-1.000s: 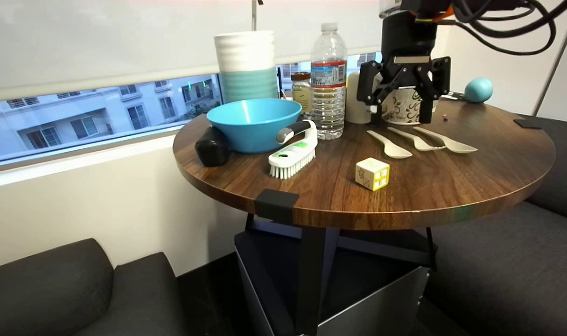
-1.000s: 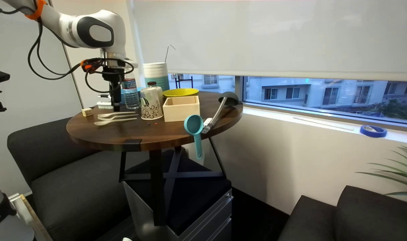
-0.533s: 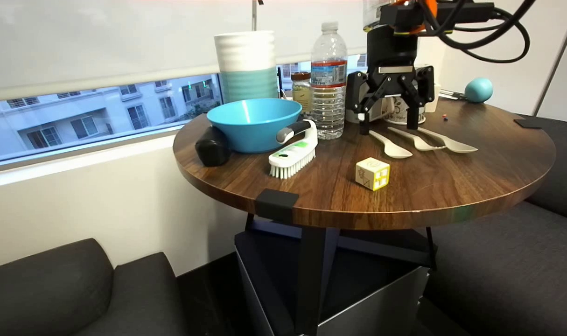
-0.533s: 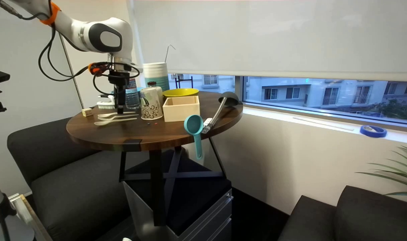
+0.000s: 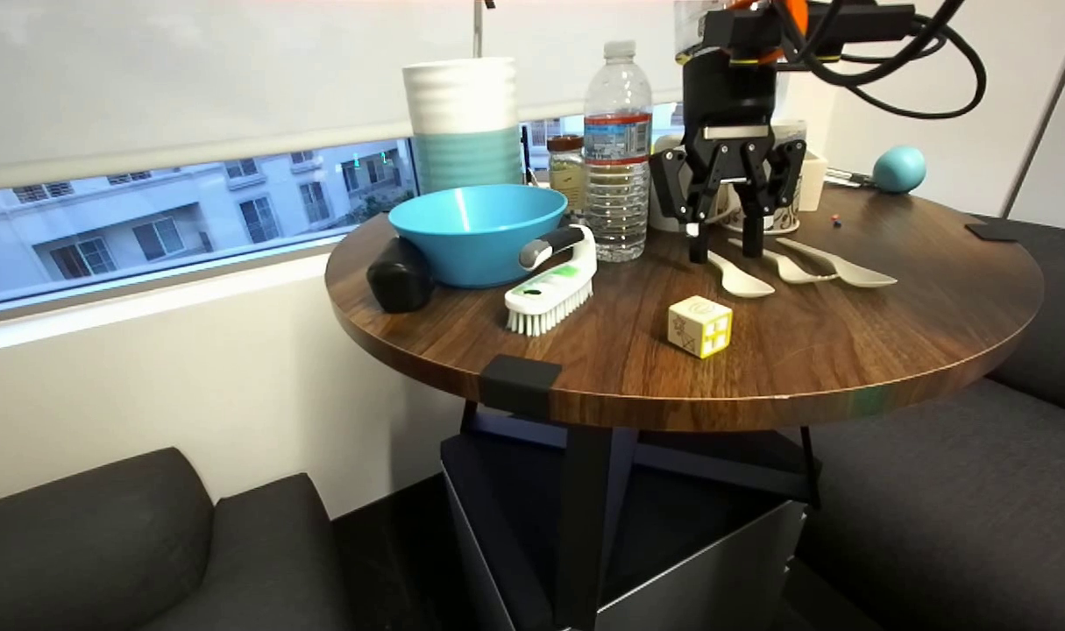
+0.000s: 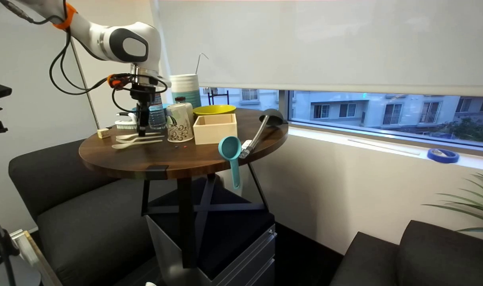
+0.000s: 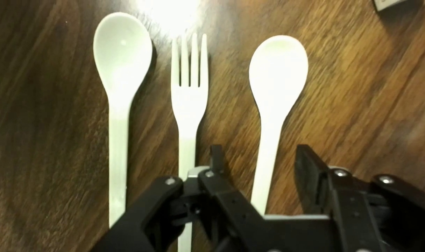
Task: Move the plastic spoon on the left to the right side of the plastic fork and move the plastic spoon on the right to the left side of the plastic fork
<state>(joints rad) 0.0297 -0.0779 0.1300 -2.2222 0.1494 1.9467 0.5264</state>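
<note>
Currently, a black pincer [image 7: 260,155] is straddling the handle of the right spoon [image 7: 271,122], as the wrist view is framing it, its fingers [image 5: 699,252] standing partway apart and gripping nothing, one of them sitting in the gap between that spoon and the plastic fork [image 7: 187,136]; whether the tips are touching the wooden surface [image 5: 620,368], no view is making clear. The fork is lying at the center of the row, its tines pointing toward the top of the wrist view, and the left spoon [image 7: 119,120] is lying on its other side, the three pale pieces resting flat and apart. A white robot arm [image 6: 126,39] is hanging over the row in an exterior view. Near the right spoon's bowl, a toy block [image 5: 699,326] is showing a yellow-marked face, while a scrub brush [image 5: 554,285] is resting bristles-down just in front of a blue bowl [image 5: 478,237], and a water bottle [image 5: 618,145] is standing upright just beside the pair. In an exterior view, a patterned cup [image 6: 179,125] is standing just beside a wooden box [image 6: 215,134], a yellow dish [image 6: 214,110] is sitting behind the box, and a teal scoop [image 6: 230,149] is jutting past the near edge of the surface
</note>
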